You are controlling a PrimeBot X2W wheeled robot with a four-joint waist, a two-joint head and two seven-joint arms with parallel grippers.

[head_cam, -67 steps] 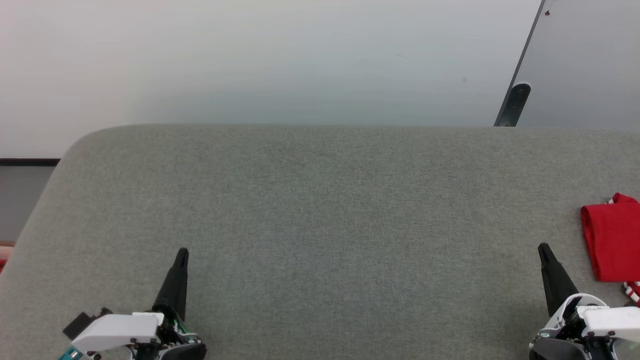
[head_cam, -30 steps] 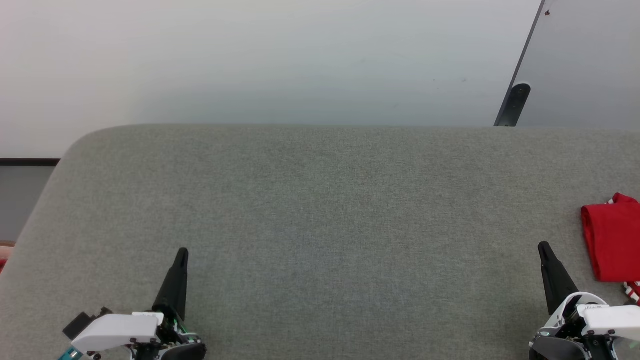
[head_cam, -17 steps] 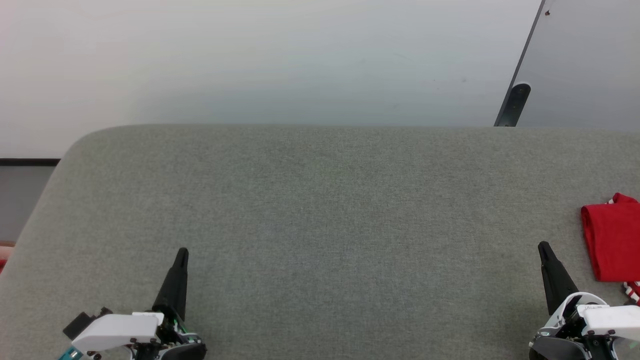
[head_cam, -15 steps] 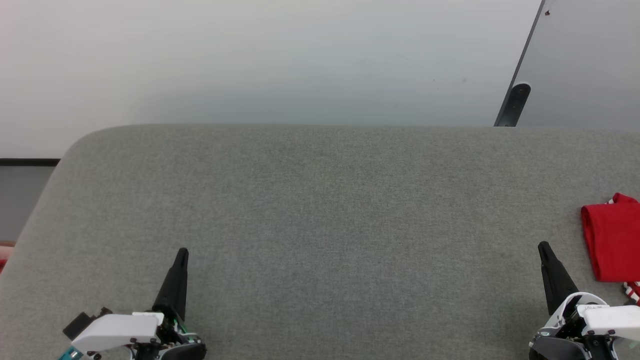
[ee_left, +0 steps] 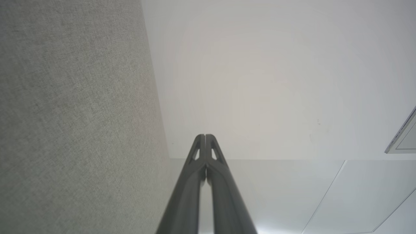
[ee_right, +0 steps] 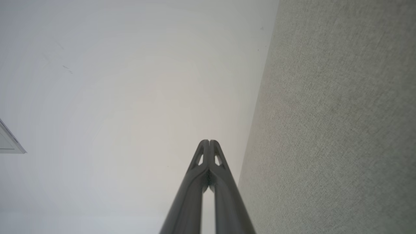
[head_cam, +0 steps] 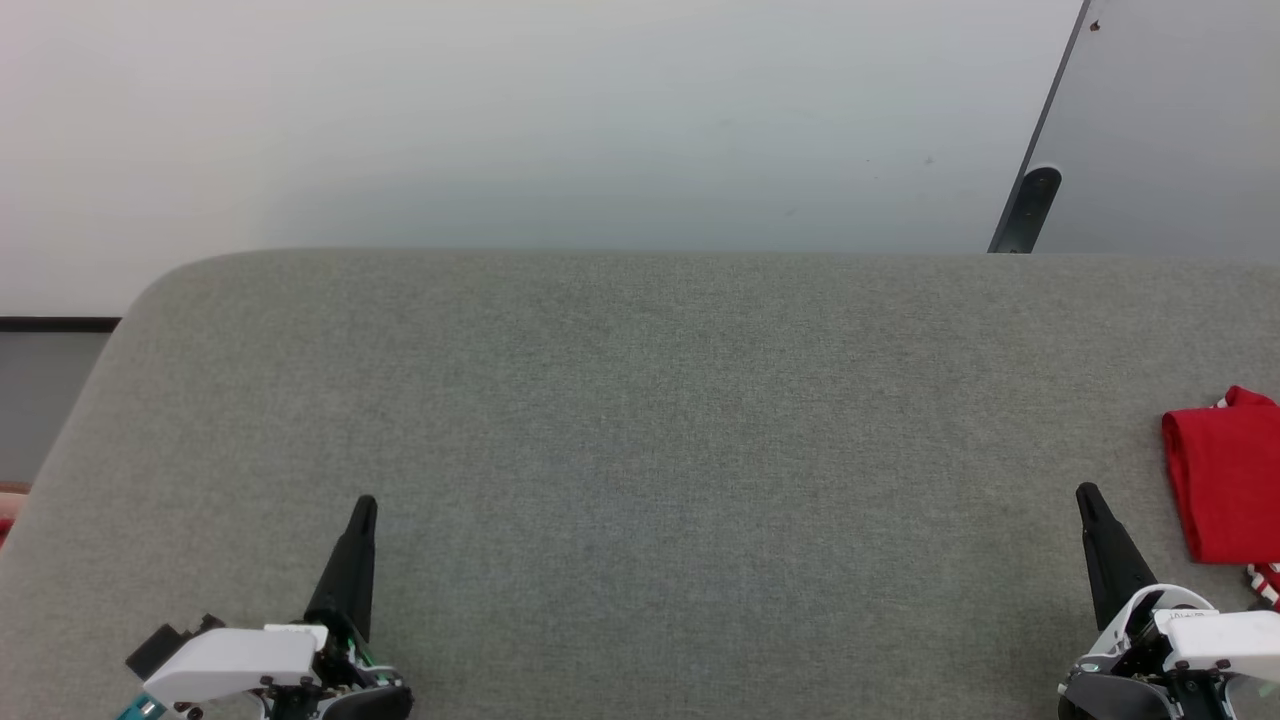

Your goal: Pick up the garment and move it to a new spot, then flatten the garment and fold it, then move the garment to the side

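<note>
Much grey surface (head_cam: 640, 400) between left tool (head_cam: 365, 505), garment (head_cam: 1225, 480).

No legible text, labels, brands or numbers. Faint dark marking on white housing of right gripper (head_cam: 1089, 500) (too small to read).

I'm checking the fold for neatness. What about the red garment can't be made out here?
- Garment, head view: cut off by the picture's right edge, so its full outline and fold are unknown.
- Striped trim, head view: a sliver at that edge.
- Red bit, head view's left edge: too small to identify.
</note>
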